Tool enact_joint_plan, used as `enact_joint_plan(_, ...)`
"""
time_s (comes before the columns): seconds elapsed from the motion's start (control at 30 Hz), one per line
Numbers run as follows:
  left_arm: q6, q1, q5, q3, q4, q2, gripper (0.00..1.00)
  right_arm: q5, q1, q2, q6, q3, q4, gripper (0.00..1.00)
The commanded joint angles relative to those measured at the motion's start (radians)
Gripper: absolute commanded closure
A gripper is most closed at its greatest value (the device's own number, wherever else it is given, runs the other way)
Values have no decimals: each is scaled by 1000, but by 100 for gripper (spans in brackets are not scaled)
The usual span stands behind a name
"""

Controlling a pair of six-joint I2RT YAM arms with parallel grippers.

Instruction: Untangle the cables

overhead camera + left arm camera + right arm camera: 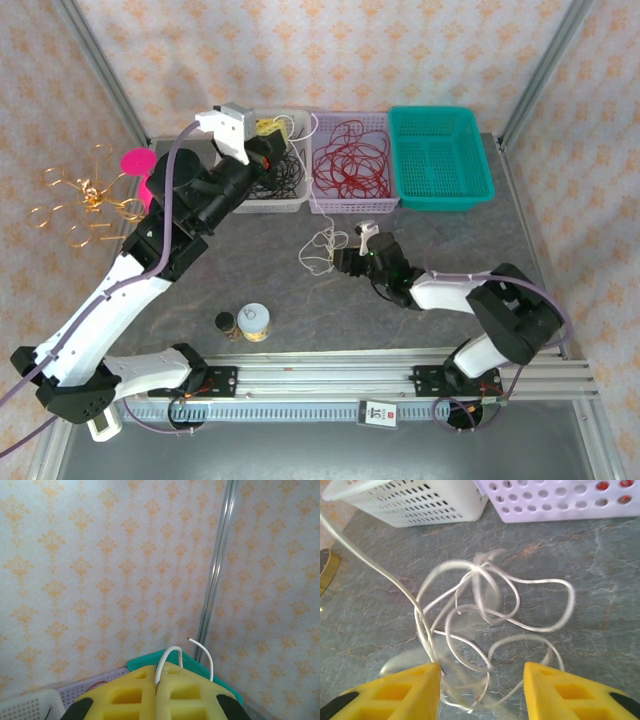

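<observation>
An off-white cable (pixel 321 248) lies in a loose tangle of loops (pixel 485 611) on the grey table. My right gripper (pixel 340 262) sits low at the tangle's near edge and is open (pixel 482 669). Several loops lie between its yellow fingers, and one strand runs up past the left finger. My left gripper (pixel 267 128) is raised over the white basket, shut (pixel 157 670) on an off-white cable end (pixel 170 654) that arches above its tips. Black cables (pixel 275 172) fill the white basket. Red cables (pixel 350 160) fill the lavender basket.
White basket (pixel 290 203), lavender basket (pixel 385 203) and teal basket (pixel 440 155) line the back of the table. A gold wire ornament (pixel 85 200) and a pink object (pixel 137 160) stand at the left. Two small jars (pixel 247 322) stand near the front.
</observation>
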Motion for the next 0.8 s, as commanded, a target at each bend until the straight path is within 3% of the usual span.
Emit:
enact_joint_plan(0.0,52,-5,0,62,-8,16,100,66,3,-43,-42,5,-9,53)
enact_joint_plan(0.3,86,-5,20,185,162,40,100,96,3,-19,-83,23,-54,47)
enact_joint_plan(0.53,105,-5,44,180,250,22,100,163,3,-178,-137,38,-182,43)
enact_joint_plan(0.67,110,-5,37,185,229,34,100,111,3,-336,-218,114,-284,31)
enact_joint_plan(0.77,110,-4,48,172,235,39,100,4,3,-383,-317,229,-375,24)
